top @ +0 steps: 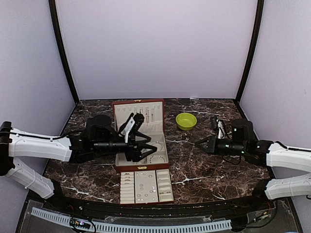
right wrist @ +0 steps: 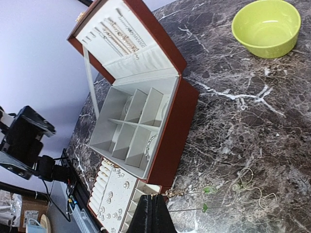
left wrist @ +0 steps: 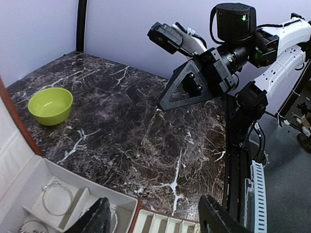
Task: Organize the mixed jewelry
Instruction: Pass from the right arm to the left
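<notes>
- Top external: your left gripper hangs over the compartments of the open box, jaws apart with nothing between them. Your right gripper sits to the right of the box, near the bowl, and is pinched together. The tray lies just in front of the box, and studs dot its middle section.
- Left wrist: your left fingers show at the bottom edge, well apart, above the box corner and the tray. Bracelets lie in the box compartments. Across the table, the tip of the right gripper is clamped on a thin chain, which hangs down toward the marble.
- Right wrist: your fingers press together on one end of the chain. The rest trails over the table to the right, past two green beads, into thin loops. The bowl sits at the top right, well apart from the chain.
</notes>
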### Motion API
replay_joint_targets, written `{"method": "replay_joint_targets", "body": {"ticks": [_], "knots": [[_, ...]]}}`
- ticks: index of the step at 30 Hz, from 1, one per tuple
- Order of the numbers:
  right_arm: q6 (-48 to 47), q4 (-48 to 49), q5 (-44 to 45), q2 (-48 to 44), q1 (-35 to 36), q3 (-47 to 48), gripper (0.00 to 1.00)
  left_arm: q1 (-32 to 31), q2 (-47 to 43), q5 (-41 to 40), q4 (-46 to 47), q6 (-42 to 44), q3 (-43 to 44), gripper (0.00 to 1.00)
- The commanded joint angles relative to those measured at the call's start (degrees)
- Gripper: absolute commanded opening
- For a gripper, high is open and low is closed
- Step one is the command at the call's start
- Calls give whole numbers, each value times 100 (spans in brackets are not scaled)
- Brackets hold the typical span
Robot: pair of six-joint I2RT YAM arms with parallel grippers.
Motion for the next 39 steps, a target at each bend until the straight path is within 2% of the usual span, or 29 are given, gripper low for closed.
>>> {"method": "replay_joint_targets", "body": {"ticks": [1, 7, 17, 26, 39], "knots": [[-56, 429, -394, -76, 115, 26, 0, -367, 907, -255, 923, 268, 641, 61], [-47, 492, -596, -182, 154, -38, 0, -508, 2172, -381, 1340, 279, 1350, 47], [-42, 471, -701, -432, 173, -118, 0, -614, 3190, -169, 1457, 345, 2102, 42], [-26, 527, -764, -470, 171, -154, 0, -700, 3706, 6, 1454, 344, 2465, 38], [-21, 570, -791, -501, 172, -187, 0, -751, 3932, 56, 1429, 335, 2706, 35]]}}
